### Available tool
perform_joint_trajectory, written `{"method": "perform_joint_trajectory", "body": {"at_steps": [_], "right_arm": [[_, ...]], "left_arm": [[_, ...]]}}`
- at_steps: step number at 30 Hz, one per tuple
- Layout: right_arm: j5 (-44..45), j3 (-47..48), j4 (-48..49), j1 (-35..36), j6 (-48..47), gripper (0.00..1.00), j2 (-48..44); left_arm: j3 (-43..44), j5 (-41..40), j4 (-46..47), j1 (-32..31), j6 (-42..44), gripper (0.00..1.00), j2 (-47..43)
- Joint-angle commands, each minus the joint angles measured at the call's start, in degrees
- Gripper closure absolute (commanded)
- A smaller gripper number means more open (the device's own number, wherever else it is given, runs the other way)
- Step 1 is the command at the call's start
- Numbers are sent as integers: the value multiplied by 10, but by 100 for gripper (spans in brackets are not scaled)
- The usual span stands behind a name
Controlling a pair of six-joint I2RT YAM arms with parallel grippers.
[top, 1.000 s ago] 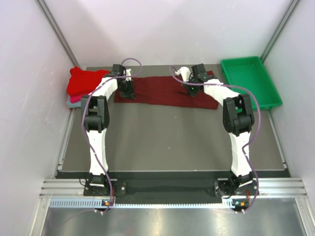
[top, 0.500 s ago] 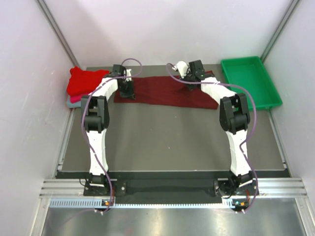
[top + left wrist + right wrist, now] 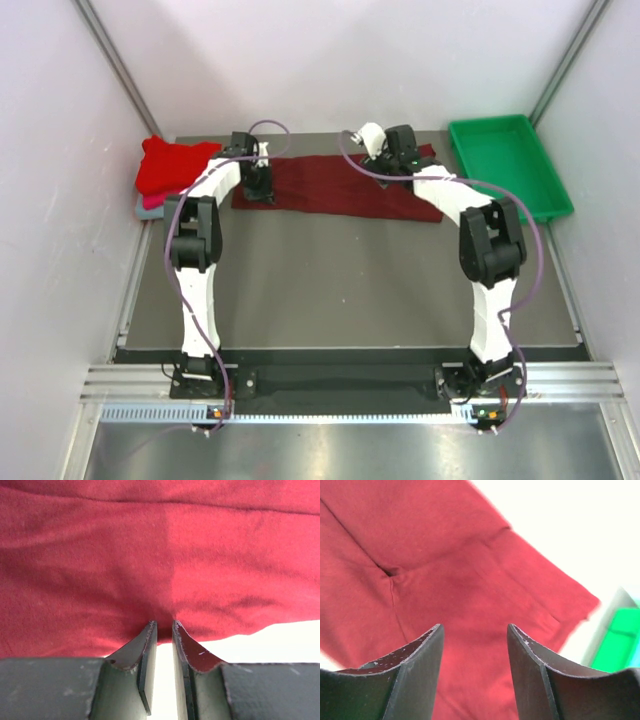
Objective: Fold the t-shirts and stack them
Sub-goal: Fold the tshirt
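**Left gripper** (image 3: 162, 625): dark, matte, wedge-shaped fingers (image 3: 142, 652) with scuffed edges, drawn nearly together. We see them slightly parted at the near hem of the maroon t-shirt (image 3: 330, 188), and the cloth lies unpinched right at the tips.

**Right gripper** (image 3: 475, 627): the same dark, speckled fingers, spread apart with nothing between them. It is released and hangs over the right part of the same shirt without touching it.

**Maroon t-shirt**: soft, fine-knit cloth, dull in finish and gently rippled. It lies flat as a long band on the far part of the table (image 3: 340, 290), its long axis running left to right. The band is broader at the right end, and its near edge slants slightly toward the arm bases on that side. In the right wrist view we note a stitched seam ending in a small dimple, and a squared flap of cloth pointing toward the green tray.

**Bright red t-shirt** (image 3: 172, 165): a soft, rumpled, folded bundle at the far left corner, just beside the left end of the maroon shirt.

**Pink t-shirt** (image 3: 152, 201) and **grey-blue t-shirt** (image 3: 144, 211): thin folded layers whose edges show under the red one.

**Green tray** (image 3: 505, 160): rigid, glossy plastic, rectangular with a raised rim, at the far right, close to the right end of the maroon shirt.

**Table**: a dark grey, matte, flat top.
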Motion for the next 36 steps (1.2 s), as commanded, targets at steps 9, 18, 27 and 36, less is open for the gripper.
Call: {"method": "perform_joint_trajectory", "body": {"at_steps": [9,18,27,36], "right_arm": [[-120,-71,-17,-94,295,46,-99],[-321,-136,36,-181,541,41,-35],[-325,-155,48,-202,575,40,-9],[-257,-114,9,-260,555,39,23]], "left_arm": [[45,27,-33,9,16,74,-97],[86,-21,-30,14,57,73,-19],[77,-63,-29,14,69,74,37],[4,-137,-42,13,67,74,25]]}}
